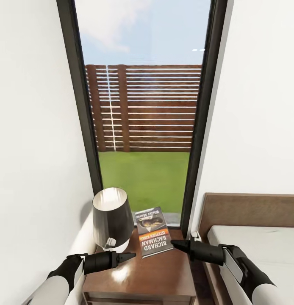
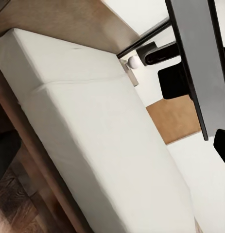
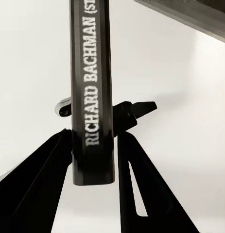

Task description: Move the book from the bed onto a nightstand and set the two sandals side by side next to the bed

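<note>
Both arms reach in level over the nightstand [image 1: 157, 275], tips facing each other. Right gripper [image 1: 174, 244] is at the book's [image 1: 153, 231] edge; its wrist view shows fingers [image 3: 134, 179] clamped on the spine. Book is held tilted above the nightstand beside the lamp [image 1: 112, 220]. Left gripper [image 1: 131, 255] looks closed, holding nothing. Bed [image 1: 257, 237] on the right.

The book [image 1: 153, 232] leans up past the right gripper [image 1: 176, 244], its top cut by the edge in the right wrist view; its lower edge is clear of the nightstand [image 1: 157, 275]. Beyond the left gripper [image 1: 129, 256], the lamp's base shows below its shade. Behind the right gripper, the bed [image 1: 257, 237] runs out of frame.
</note>
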Controlling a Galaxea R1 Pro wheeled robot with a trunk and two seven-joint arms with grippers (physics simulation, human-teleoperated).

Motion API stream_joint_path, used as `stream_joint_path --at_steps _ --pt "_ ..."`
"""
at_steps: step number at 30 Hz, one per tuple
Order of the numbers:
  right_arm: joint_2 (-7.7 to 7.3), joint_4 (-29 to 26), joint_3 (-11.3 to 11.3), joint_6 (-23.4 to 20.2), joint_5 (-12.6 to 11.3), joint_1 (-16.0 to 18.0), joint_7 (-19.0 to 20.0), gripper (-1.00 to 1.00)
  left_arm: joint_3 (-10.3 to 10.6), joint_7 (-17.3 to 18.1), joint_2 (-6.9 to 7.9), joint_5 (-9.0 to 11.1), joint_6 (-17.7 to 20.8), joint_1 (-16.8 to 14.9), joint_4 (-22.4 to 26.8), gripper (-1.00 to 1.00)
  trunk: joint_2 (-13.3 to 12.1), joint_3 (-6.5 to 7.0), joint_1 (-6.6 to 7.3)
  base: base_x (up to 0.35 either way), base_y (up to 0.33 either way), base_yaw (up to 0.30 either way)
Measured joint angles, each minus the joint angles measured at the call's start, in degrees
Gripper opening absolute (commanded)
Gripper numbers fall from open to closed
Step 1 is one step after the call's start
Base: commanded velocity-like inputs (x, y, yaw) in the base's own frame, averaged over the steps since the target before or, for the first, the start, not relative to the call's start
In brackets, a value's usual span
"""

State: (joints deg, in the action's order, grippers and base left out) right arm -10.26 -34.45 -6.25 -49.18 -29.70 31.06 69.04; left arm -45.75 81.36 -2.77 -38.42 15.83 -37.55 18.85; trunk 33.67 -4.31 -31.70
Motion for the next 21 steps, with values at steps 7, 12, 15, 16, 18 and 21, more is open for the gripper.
stream_joint_path --at_steps 7,12,15,16,18,21 --pt "-0.05 0.0 1.3 0.0 -0.2 0.0 0.0 -1.00 0.0 0.0 0.02 0.1 0.0 0.0 0.0 1.00 2.4 -1.08 -1.32 0.000 0.000 0.000" --pt "-0.05 0.0 2.9 0.0 -0.2 0.0 0.0 -1.00 0.0 -0.1 -0.02 0.1 0.0 0.0 0.0 1.00 4.4 -1.98 -2.42 0.000 0.000 0.000" --pt "-0.05 0.0 3.0 0.0 -0.2 0.0 0.0 -1.00 0.0 -0.1 -0.02 0.1 0.0 0.0 0.0 1.00 5.6 -2.52 -3.08 0.000 0.000 0.000" --pt "-0.05 0.0 3.0 0.0 -0.2 0.0 0.0 -1.00 0.0 -0.1 -0.02 0.1 0.0 0.0 0.0 1.00 6.0 -2.70 -3.30 0.000 0.000 0.000" --pt "-0.05 0.0 3.1 0.0 -0.1 0.0 0.0 -1.00 0.0 -0.1 -0.05 0.1 0.0 0.0 0.0 1.00 6.8 -3.06 -3.74 0.000 0.000 0.000" --pt "-0.05 0.0 3.1 0.0 -0.1 0.0 0.0 -1.00 0.0 -0.1 -0.05 0.1 0.0 0.0 0.0 1.00 8.0 -3.60 -4.40 0.000 0.000 0.000"
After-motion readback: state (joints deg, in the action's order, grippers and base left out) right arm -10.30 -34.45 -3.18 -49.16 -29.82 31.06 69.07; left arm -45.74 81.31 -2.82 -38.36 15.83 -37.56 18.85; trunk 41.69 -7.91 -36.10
